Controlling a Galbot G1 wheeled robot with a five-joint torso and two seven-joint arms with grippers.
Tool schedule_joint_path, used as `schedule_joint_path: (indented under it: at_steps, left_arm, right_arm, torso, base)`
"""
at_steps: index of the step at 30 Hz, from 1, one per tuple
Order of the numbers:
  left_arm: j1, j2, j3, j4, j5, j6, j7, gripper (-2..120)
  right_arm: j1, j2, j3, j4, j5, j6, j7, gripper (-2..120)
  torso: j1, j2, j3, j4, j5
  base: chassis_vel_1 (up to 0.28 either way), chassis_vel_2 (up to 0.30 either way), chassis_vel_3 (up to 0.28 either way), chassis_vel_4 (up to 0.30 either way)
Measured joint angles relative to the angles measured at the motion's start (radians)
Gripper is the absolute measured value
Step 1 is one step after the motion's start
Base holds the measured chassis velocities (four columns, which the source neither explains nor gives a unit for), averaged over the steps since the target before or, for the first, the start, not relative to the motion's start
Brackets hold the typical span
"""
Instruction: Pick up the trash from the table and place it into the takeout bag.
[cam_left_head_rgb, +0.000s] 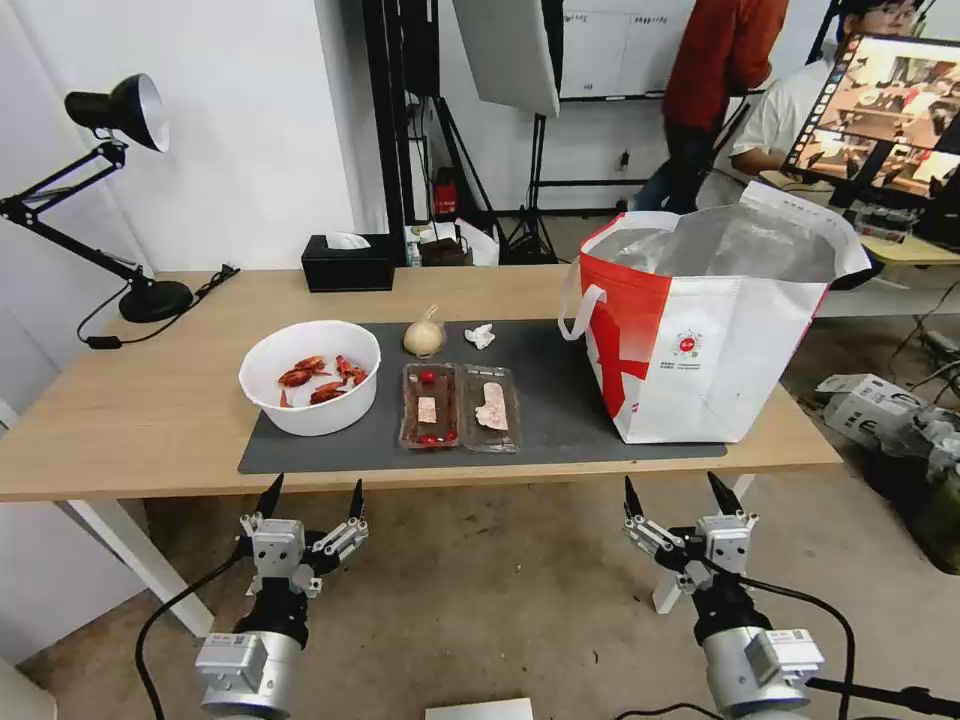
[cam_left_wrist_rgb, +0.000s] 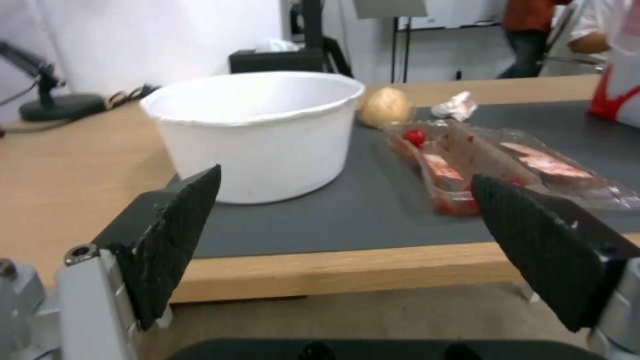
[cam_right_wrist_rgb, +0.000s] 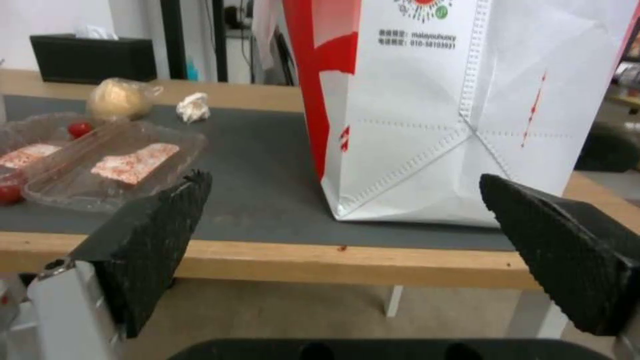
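Both tools, left tool (cam_left_head_rgb: 312, 497) and right tool (cam_left_head_rgb: 680, 491), hang spread open before the table (cam_left_head_rgb: 150, 420). The bowl (cam_left_head_rgb: 311, 377) looks light, probably flimsy: pinch its rim.

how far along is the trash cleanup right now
Nothing looks done yet. The bowl, tray, tissue and knotted lump all sit on the mat. Both the left gripper and right gripper hang open and empty before the table edge. All four items must go into the bag.
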Motion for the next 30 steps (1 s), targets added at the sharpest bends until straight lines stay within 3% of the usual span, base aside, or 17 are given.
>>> schedule_joint_path:
  at_steps: [4,6,8,9,10,12,14,18,22,30]
  left_arm:
    - [-0.005,-0.003,-0.014,-0.02,-0.045,0.054,-0.014,100]
    - [-0.014,-0.009,-0.04,-0.057,-0.128,0.153,-0.039,100]
    - [-0.015,-0.01,-0.042,-0.059,-0.133,0.16,-0.04,100]
    - [-0.02,-0.013,-0.056,-0.08,-0.178,0.214,-0.054,100]
    - [-0.02,-0.013,-0.056,-0.08,-0.178,0.214,-0.054,100]
    - [-0.03,-0.019,-0.083,-0.118,-0.263,0.316,-0.08,100]
    - [-0.03,-0.02,-0.085,-0.12,-0.268,0.322,-0.081,100]
    - [-0.044,-0.029,-0.125,-0.175,-0.396,0.47,-0.119,100]
    - [-0.04,-0.041,-0.143,-0.185,-0.459,0.432,-0.107,100]
    - [-0.039,-0.041,-0.143,-0.185,-0.465,0.419,-0.101,100]
  right_arm:
    - [0.004,-0.03,0.015,0.02,0.042,-0.056,-0.001,100]
    - [0.011,-0.08,0.04,0.053,0.113,-0.151,-0.004,100]
    - [0.011,-0.084,0.042,0.055,0.118,-0.157,-0.004,100]
    - [0.015,-0.111,0.054,0.07,0.149,-0.198,-0.006,100]
    - [0.015,-0.111,0.054,0.07,0.149,-0.198,-0.006,100]
    - [0.02,-0.149,0.07,0.095,0.204,-0.251,-0.008,100]
    - [0.021,-0.153,0.072,0.098,0.21,-0.256,-0.008,100]
    - [0.04,-0.258,0.122,0.167,0.366,-0.4,-0.019,100]
    - [0.051,-0.318,0.147,0.175,0.457,-0.474,-0.024,100]
    - [0.055,-0.319,0.137,0.176,0.487,-0.455,-0.023,100]
  torso:
    - [0.0,0.0,0.0,0.0,0.0]
    - [0.0,0.0,0.0,0.0,0.0]
    - [0.0,0.0,0.0,0.0,0.0]
    - [0.0,0.0,0.0,0.0002,-0.0003]
    - [0.0,0.0,0.0,0.0002,-0.0003]
    - [0.0,0.0,0.0,0.0,0.0001]
    - [0.0,0.0,0.0,0.0,0.0]
    - [0.0,0.0,0.0,0.0001,0.0]
    - [0.0,0.0,0.0,0.0003,-0.0001]
    - [0.0,0.0,0.0,0.0001,0.0]
  base:
    - [0.0,0.0,0.0,0.0]
    - [0.0,0.0,0.0,0.0]
    - [0.0,0.0,0.0,0.0]
    - [0.0,0.0,0.0,0.0]
    - [0.0,0.0,0.0,0.0]
    - [0.0,0.0,0.0,0.0]
    - [0.0,0.0,0.0,0.0]
    - [0.0,0.0,0.0,0.0]
    - [0.0,0.0,0.0,0.0]
    - [0.0,0.0,0.0,0.0]
